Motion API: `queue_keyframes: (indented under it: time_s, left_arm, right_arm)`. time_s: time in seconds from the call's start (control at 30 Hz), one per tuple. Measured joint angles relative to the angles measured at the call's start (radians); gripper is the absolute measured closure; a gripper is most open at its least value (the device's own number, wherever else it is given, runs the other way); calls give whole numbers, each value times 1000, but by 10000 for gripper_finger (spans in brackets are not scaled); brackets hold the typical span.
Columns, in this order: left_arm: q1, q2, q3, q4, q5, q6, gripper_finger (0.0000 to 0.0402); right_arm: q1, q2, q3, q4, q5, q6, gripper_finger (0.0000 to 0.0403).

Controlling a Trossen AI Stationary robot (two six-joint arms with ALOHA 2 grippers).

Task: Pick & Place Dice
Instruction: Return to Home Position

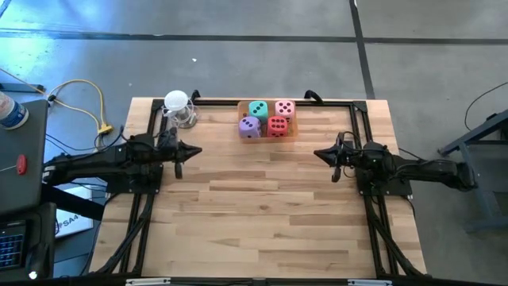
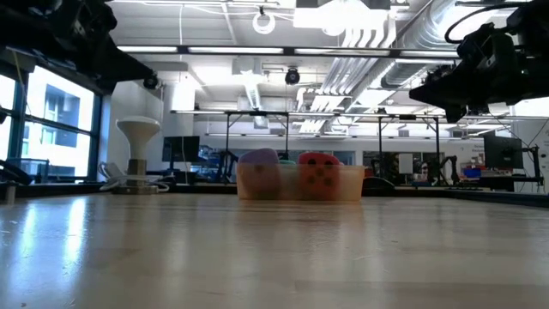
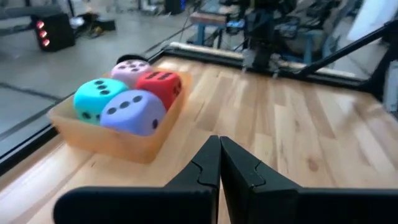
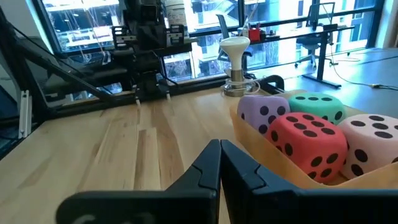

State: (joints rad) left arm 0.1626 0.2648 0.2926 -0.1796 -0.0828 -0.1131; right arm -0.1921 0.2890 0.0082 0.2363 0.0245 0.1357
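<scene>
Your left gripper (image 3: 219, 142) has its fingers pressed together on nothing and hangs above the left side of the table (image 1: 262, 214), tips pointing toward the centre. Your right gripper (image 4: 219, 146) mirrors it over the right side, also pressed together and empty, with the two well apart. All four dice lie in the orange bin (image 3: 118, 142) at the middle of the far edge: teal die (image 1: 258, 109) and pink die (image 1: 285, 109) in the far row, purple die (image 1: 250, 126) and red die (image 1: 277, 125) in the near row, packed touching one another. The placing looks complete, so what is left is the retreat to rest. To do it well, draw each arm straight back along its own side at its present height, without swinging toward the bin. A white stand (image 1: 178, 107) sits at the far left corner, near the left arm, and deserves the most clearance. The black rail (image 1: 333, 100) runs just behind the bin, and a yellow cable (image 1: 99, 103) lies off the table, out of the way.
</scene>
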Motion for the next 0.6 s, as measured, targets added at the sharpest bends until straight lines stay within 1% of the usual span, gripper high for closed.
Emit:
queue_keyframes:
  time_s: [0.13, 0.23, 0.4, 0.43, 0.6]
  left_arm:
    - [-44, -46, -95, 72, 4, -2, 402]
    - [-83, -119, -153, 74, -23, -7, 402]
    - [-137, -253, -222, 126, -27, -5, 402]
    - [-144, -266, -233, 134, -26, 3, 402]
    - [-152, -247, -273, 189, -25, 8, 401]
  right_arm:
    - [0, 0, 0, 0, 4, -5, 401]
    - [0, 0, 0, 0, 0, -6, 401]
    - [0, 0, -1, 0, 1, -5, 401]
    - [0, 0, -1, 0, 0, -5, 401]
    - [0, 1, -1, 0, -1, -5, 401]
